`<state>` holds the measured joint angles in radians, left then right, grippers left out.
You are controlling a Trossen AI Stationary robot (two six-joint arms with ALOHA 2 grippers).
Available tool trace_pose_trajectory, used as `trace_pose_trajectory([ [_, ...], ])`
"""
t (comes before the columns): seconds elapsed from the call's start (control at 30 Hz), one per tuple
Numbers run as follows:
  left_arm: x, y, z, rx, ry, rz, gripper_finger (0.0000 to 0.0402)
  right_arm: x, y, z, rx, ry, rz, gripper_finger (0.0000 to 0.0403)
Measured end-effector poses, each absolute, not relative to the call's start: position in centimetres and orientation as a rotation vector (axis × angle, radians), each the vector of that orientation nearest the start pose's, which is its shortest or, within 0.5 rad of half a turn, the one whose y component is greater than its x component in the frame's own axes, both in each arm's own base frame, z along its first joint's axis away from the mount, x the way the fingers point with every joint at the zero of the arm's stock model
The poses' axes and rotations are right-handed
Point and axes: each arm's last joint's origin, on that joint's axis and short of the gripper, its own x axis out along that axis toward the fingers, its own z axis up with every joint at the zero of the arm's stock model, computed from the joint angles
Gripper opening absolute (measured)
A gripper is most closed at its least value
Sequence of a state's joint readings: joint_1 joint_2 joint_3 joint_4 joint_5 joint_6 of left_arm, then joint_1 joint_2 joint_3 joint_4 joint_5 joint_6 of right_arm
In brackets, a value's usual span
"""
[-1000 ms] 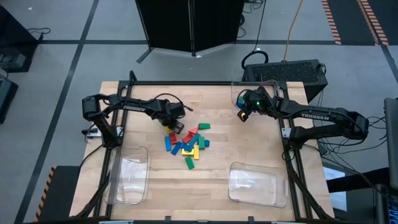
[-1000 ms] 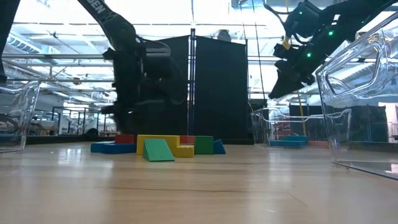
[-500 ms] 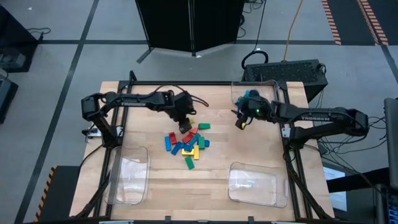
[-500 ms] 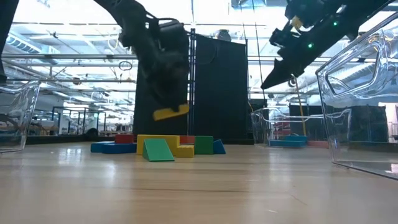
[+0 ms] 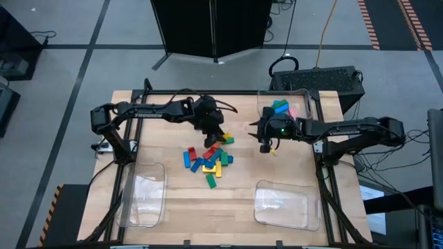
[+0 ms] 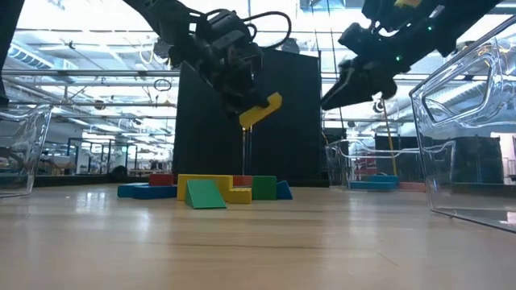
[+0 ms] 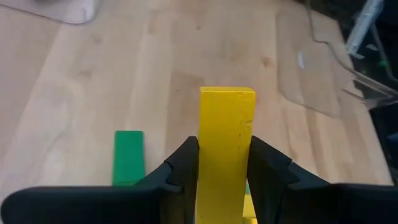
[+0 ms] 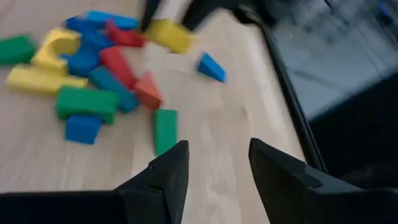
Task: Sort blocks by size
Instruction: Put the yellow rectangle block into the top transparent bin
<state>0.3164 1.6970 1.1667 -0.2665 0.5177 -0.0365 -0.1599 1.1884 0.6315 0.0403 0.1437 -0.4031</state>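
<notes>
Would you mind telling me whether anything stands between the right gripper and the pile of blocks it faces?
Nothing visible does. The right gripper, jaws open and empty, hangs beside the pile of blocks with only bare table between them. The left gripper holds a yellow block up above the pile's far edge, clear of that path.

Right arm: I can read white lettering along its forearm link in the high view as "TROSSEN".
Left arm: I see a white mark along its link in the high view, too small for me to read.
Left arm, low view: no white letters that I can see.
Blocks: no writing that I can see.
Trays: no labels that I can see.
</notes>
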Motion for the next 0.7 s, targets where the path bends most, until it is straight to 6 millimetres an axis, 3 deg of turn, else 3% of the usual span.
trace_pose_trajectory([
  [0.17,34.6,9.8,22.7,-0.348,0.726,-0.219,0.0101,25.7,-4.3,21.0,-0.572,0.548,-0.046,0.0162],
  [0.7,34.3,9.3,22.5,-0.224,0.737,-0.334,0.0101,31.8,-3.6,20.5,-0.779,0.561,0.066,0.0162],
])
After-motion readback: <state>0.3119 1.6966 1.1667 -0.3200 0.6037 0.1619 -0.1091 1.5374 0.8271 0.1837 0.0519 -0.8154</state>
